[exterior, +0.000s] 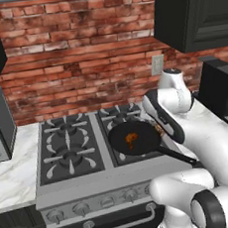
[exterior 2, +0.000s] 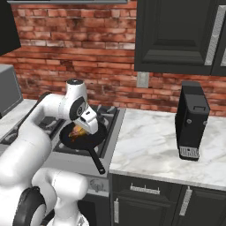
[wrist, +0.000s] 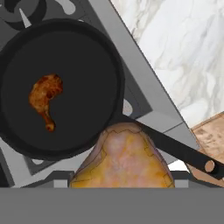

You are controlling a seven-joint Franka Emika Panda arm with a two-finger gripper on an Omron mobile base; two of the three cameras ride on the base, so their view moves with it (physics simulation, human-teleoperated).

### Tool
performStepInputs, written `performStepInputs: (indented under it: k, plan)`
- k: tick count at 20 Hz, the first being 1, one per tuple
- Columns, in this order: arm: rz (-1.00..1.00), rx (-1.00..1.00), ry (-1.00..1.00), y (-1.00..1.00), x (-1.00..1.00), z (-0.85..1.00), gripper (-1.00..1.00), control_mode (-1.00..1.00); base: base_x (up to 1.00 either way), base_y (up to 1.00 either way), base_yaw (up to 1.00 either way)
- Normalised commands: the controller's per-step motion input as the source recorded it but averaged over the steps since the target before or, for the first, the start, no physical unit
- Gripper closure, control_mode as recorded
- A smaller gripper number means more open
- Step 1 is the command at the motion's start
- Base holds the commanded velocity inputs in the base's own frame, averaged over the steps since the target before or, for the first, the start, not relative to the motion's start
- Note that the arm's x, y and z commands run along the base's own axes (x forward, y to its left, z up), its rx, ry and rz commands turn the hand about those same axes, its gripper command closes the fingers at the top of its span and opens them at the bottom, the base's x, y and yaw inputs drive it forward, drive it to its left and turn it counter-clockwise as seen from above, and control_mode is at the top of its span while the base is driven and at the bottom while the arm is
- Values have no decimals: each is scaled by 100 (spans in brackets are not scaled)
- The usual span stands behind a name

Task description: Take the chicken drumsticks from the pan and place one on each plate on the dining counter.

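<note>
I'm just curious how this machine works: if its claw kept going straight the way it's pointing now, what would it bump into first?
Probably the rim of the pan on the stove: the gripper, holding the golden drumstick, points down there, though depth is unclear.

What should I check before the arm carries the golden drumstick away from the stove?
1. Golden drumstick in the hand: ok, it sits right at the camera.
2. Finger contact on it: cannot tell, the meat hides the fingers.
3. Dark drumstick lying in the pan: ok.
4. Pan resting on the stove: ok.
5. Held drumstick free of the pan handle: cannot tell.
</note>
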Motion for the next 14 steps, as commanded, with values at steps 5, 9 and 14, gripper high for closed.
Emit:
performStepInputs:
  k: [5, 9, 14]
  plan:
    - [-1, 3, 1, 0, -36, 35, 100, -100, 0, 0, 0]
    - [-2, -1, 2, 0, -2, 0, 100, 100, 0, 0, 0]
    - [0, 0, 0, 0, 0, 0, 100, 100, -35, 1, 37]
